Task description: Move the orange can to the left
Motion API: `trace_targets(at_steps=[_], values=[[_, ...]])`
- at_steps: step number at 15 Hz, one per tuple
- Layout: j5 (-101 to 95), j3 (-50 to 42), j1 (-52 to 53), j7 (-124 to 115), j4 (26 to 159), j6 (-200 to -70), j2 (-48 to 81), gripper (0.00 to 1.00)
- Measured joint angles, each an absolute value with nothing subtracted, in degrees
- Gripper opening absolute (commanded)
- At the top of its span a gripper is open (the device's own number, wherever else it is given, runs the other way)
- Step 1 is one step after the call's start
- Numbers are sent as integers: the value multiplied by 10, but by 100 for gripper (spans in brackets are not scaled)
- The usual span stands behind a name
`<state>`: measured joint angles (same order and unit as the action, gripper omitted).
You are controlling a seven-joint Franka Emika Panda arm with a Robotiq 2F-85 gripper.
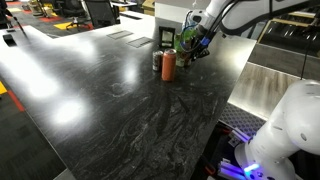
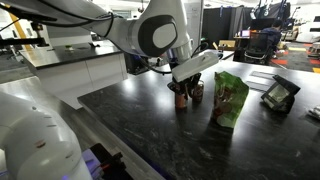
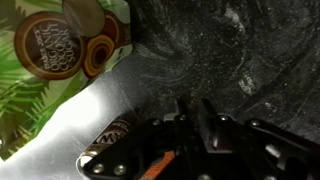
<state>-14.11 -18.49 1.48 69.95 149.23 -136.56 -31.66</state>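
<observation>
1. Nearest the camera in an exterior view is a white rounded robot body point(image 1: 292, 128), at the corner of the black marbled table point(image 1: 110, 115). It stands well apart from the green bag point(image 1: 186, 40), which serves below as the reference item.
2. The orange can point(image 1: 168, 66) stands upright on the table. It is on the camera side of the green bag and near it.
   - Form: a small, slim cylinder.
   - Colour: orange-red body with a pale silvery-grey top rim.
   - Markings: too small to read.
3. The darker can point(image 1: 157, 60) stands just beside the orange can, on the side away from the green bag. Whether the two cans touch cannot be determined.
4. The green bag stands upright behind the cans. The wrist view shows green leaf print and a brown round emblem on its face, with a silvery reflective area beside it.
5. The gripper point(image 1: 203, 47) hangs from the white arm close to the green bag, at the height of its upper half and on the side towards the darker can.
   - Finger state: in every view the fingers appear only as dark shapes, so it cannot be determined whether they are spread, closed or clamped on anything.
   - The wrist view shows a thin orange sliver among the black gripper parts at the lower edge. Contact cannot be determined.
6. In an exterior view, a dark slanted stand point(image 2: 278, 95) sits on the table beyond the green bag, on the side away from the cans.
</observation>
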Motion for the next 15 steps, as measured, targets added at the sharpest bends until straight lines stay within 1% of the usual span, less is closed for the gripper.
trace_targets(at_steps=[7,15], values=[[-111,-185,17,728,1452,-1411,-242,0],[-12,-176,36,800,1400,-1415,-176,0]])
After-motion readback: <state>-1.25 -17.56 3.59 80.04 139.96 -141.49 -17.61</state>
